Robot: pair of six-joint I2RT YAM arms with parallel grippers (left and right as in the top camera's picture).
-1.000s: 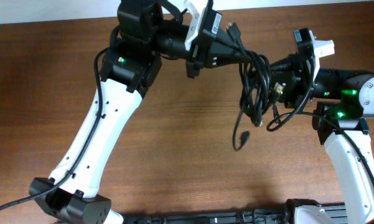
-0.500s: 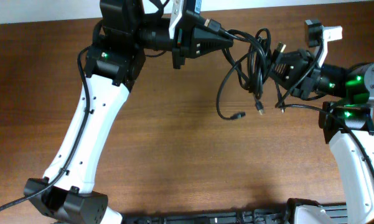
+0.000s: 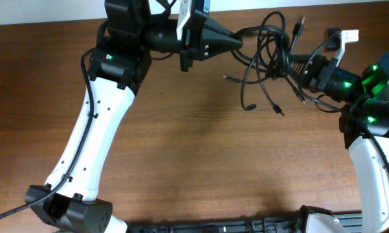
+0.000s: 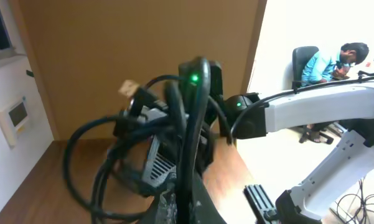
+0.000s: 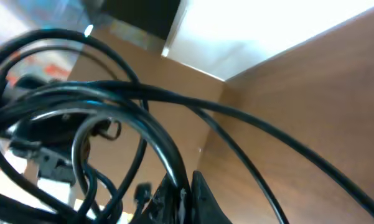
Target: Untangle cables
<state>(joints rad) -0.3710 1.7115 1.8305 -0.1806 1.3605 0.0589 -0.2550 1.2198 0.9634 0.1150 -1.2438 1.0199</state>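
Nearest, two loose plug ends (image 3: 248, 107) dangle from the tangle toward the table (image 3: 181, 162), and I cannot tell whether they brush the wood; they hang free because only the upper strands are gripped. Farther back the cables (image 3: 269, 57) are held up as one bunch of crossing loops, right of centre at the far side, strung between the two grippers. The left gripper (image 3: 237, 40) points in from the left and, in its wrist view, is pinched together on a strand that rises straight out of it; the right gripper (image 3: 299, 63) is clamped on strands at the bunch's right side. Holding opposite sides aloft seems meant to let the loops spread under their own weight and a sideways pull, so crossings show and slack ends can slip out
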